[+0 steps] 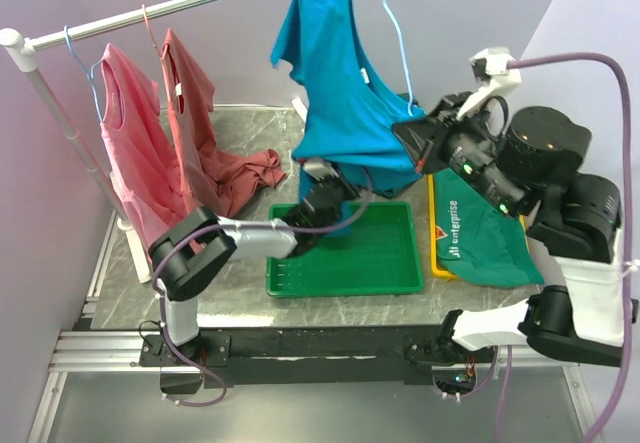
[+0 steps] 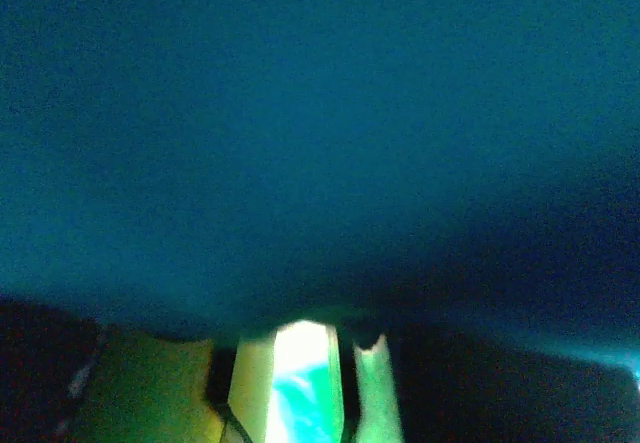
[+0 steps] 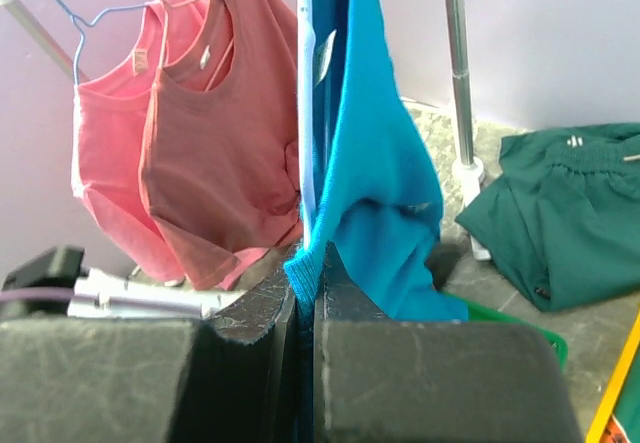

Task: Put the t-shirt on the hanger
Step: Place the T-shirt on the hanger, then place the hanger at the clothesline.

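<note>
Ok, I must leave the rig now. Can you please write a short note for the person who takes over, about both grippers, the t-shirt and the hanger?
Right gripper: shut on an edge of the t-shirt.
Left gripper: at the shirt's lower part, above the green tray. I cannot tell if it is open or shut; its camera sees almost only teal fabric.
Hanger: up high with the t-shirt, one wire side bare beside the fabric.
Done: the shirt hangs off the table, apparently partly on.
Left: probably bring the bare side under the fabric, then release.
</note>
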### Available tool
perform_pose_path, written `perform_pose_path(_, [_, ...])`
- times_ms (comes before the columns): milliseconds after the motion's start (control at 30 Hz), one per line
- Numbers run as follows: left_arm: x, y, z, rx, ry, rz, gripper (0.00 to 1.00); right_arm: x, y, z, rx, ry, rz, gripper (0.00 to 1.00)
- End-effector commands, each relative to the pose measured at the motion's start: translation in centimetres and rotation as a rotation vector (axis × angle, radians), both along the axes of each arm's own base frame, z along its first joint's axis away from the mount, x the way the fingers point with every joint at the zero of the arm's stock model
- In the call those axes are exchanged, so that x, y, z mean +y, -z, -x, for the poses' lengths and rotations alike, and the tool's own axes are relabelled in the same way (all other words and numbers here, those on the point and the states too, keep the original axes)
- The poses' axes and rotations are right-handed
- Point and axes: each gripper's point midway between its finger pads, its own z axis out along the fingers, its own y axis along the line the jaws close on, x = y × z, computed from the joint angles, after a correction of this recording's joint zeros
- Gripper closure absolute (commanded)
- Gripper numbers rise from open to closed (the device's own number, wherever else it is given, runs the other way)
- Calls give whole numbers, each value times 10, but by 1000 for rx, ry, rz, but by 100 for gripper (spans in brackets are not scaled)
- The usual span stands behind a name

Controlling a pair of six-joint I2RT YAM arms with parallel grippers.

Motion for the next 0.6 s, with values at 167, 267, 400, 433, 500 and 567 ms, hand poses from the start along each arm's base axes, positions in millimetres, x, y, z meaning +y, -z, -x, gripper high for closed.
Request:
perform_pose_path(167, [50, -35, -58, 13, -20, -16, 76, 8, 23, 2, 44, -20, -7, 100])
perform_pose_path(267, [52, -28, -66, 24, 1, -69, 78, 13, 38, 1, 82, -29, 31, 100])
perform_pose_path(400, [57, -18, -71, 32, 0, -94, 78, 26, 66, -4, 146, -42, 76, 100])
perform_pose_path(433, [58, -17, -72, 34, -1, -94, 78, 31, 71, -7, 156, -50, 80, 100])
perform_pose_path(500, [62, -17, -76, 37, -7, -88, 78, 36, 79, -16, 174, -42, 86, 100])
perform_pose_path(567, [64, -17, -81, 40, -13, -92, 78, 49, 82, -26, 187, -73, 88, 100])
